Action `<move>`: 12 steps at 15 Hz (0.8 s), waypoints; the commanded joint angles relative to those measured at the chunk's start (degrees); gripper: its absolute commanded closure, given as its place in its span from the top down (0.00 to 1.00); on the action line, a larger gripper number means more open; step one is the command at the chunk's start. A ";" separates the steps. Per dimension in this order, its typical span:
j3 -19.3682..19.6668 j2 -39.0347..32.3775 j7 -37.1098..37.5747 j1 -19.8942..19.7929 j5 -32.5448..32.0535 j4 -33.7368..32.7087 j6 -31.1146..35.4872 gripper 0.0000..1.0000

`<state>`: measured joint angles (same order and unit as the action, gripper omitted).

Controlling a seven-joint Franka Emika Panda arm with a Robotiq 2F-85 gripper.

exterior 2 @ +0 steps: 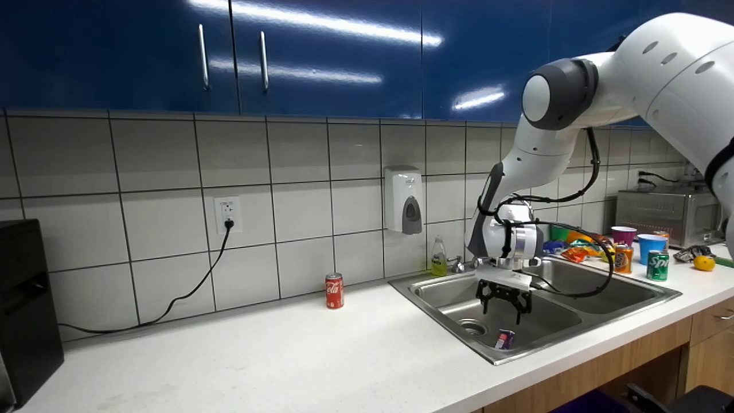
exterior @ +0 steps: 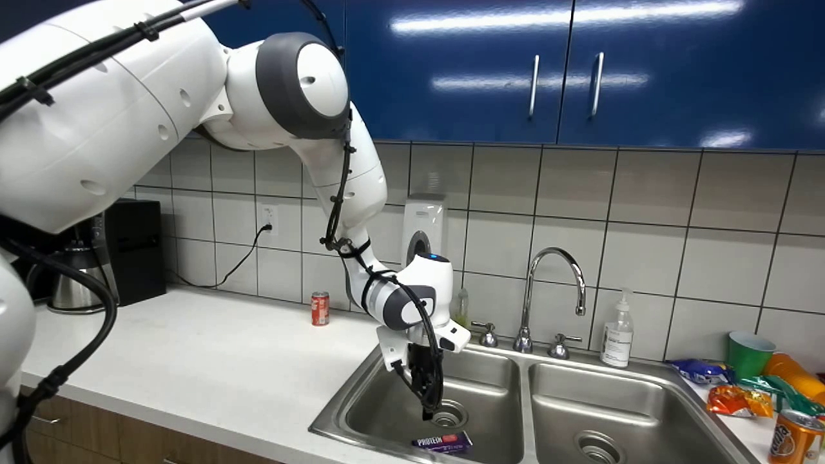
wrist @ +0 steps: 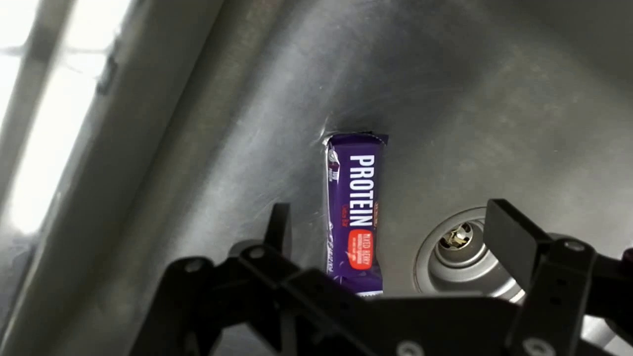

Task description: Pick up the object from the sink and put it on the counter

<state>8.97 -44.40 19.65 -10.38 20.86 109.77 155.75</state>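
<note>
The object, a purple protein bar with white letters and a red patch, lies flat in a basin of the steel sink. It also shows in an exterior view and in the wrist view, where its lower end meets the gripper's outline. My gripper is open and empty above the bar, apart from it, pointing down into the same basin. In the wrist view the bar appears between the two fingers, nearer the left one. The pale counter extends beside the sink.
A red can stands on the counter near the wall. The curved faucet and a pump bottle stand behind the sink. Snack packets, cups and cans sit past the far basin. A drain lies beside the bar.
</note>
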 commanded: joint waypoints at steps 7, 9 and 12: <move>-0.18 -4.68 2.35 -1.60 0.31 -4.87 -4.19 1.00; -0.05 -5.56 2.78 -1.65 0.38 -5.48 -4.17 1.00; -0.04 -6.85 3.15 -1.94 0.47 -6.48 -4.13 1.00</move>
<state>9.08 -49.79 21.69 -11.36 20.97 105.84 153.76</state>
